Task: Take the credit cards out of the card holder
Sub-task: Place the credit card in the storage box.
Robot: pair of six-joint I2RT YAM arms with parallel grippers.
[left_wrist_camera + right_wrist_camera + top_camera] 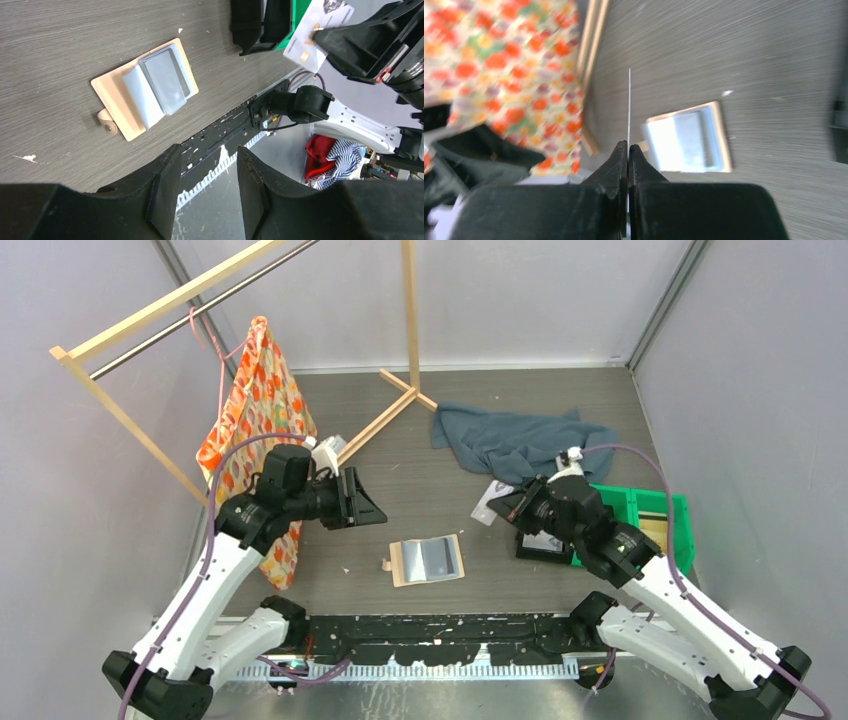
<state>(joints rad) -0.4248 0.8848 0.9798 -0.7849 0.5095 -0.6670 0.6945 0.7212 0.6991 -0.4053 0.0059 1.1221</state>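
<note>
Because the right end effector [628, 147] is clamped on only one edge of a credit card [320, 30], the card can pivot or slip free in transit. That arm is raised above the worktop [420, 440]. The left end effector [209, 150] hovers with jaws apart and empty near the unfolded card holder [427, 560], which lies flat with no card visible inside.

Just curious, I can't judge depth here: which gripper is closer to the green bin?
Right. The right gripper, pinching a card, hovers a short way left of the green bin in the overhead view. The left gripper is open, far off beside the orange cloth.
</note>
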